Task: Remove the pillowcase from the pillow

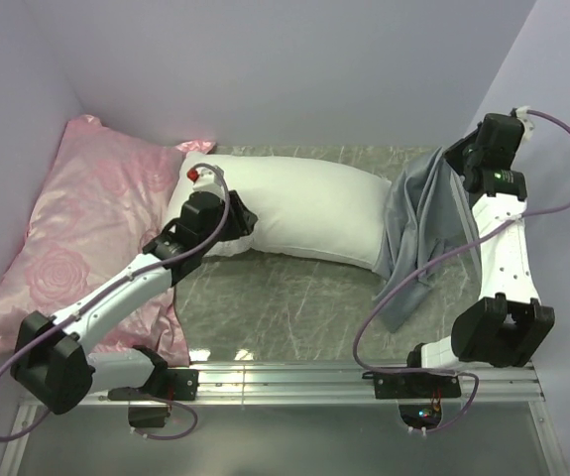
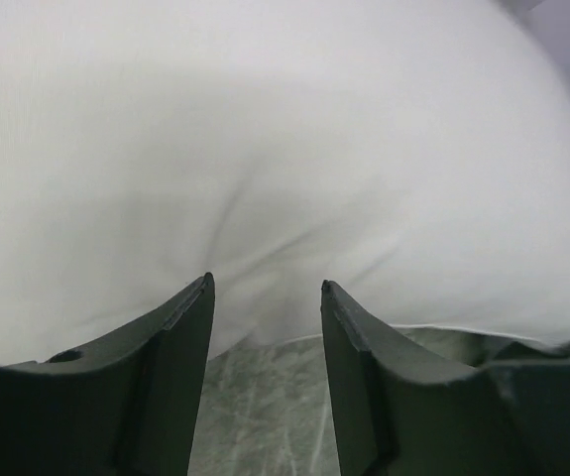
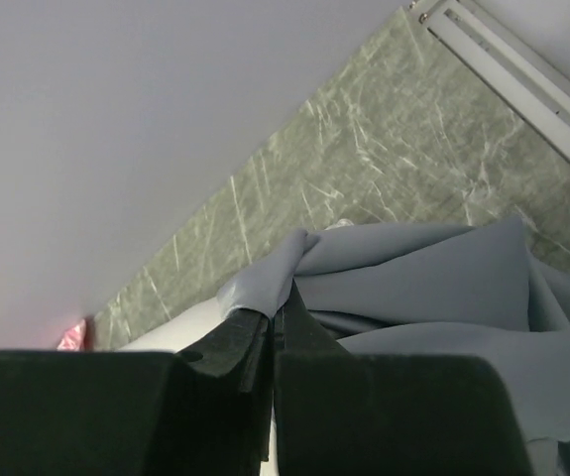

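The white pillow (image 1: 299, 213) lies across the middle of the table, and it fills the left wrist view (image 2: 285, 149). My left gripper (image 1: 248, 220) (image 2: 267, 283) is at its left end. Its jaws stand apart at the pillow's lower edge, with some of that edge between them. The grey pillowcase (image 1: 418, 238) (image 3: 433, 278) drapes over the pillow's right end and hangs down to the table. My right gripper (image 1: 455, 162) (image 3: 277, 312) is raised at the far right, shut on a fold of the pillowcase's upper edge. A sliver of the pillow (image 3: 171, 332) shows beside its fingers.
A shiny pink rose-patterned pillow (image 1: 76, 228) leans in the left corner, touching the white pillow's left end. Lilac walls (image 1: 294, 69) close in the back and both sides. The table (image 1: 285, 297) has a green marbled surface, and a metal rail (image 1: 364, 375) runs along its near edge.
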Motion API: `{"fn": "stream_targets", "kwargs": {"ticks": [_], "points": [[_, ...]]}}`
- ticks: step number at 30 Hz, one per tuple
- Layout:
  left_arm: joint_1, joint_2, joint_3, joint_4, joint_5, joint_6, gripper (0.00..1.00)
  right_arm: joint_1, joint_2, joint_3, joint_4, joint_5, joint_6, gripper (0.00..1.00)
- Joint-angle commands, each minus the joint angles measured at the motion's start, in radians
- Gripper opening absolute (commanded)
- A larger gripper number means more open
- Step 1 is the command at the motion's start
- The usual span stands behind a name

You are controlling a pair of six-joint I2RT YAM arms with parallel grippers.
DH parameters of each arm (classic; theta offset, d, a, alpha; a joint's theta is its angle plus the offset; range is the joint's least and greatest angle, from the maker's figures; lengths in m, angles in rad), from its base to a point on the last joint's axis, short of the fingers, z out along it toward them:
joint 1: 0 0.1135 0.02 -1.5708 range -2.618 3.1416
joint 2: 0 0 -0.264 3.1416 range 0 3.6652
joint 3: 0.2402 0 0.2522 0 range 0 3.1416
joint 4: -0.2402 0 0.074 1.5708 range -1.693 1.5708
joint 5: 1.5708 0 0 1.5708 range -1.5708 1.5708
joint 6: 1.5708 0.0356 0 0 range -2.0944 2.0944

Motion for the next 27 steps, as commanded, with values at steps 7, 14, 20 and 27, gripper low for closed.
{"fn": "stream_targets", "kwargs": {"ticks": [7,14,20,27], "points": [[-0.006,-0.087,0.125,-0.088,0.054,0.020,0.55,0.074,-0.016,-0.343,0.163,0.032,0.004,0.44],[-0.006,-0.170,0.087,-0.091,0.054,0.061,0.59,0.169,-0.227,-0.611,0.227,0.067,-0.004,0.97],[-0.004,-0.228,0.093,-0.136,0.042,0.097,0.60,0.302,-0.468,-0.635,0.146,0.121,-0.036,1.00],[-0.004,-0.285,0.081,-0.176,-0.023,0.080,0.62,0.384,-0.593,-0.641,0.115,0.094,-0.065,1.00]]}}
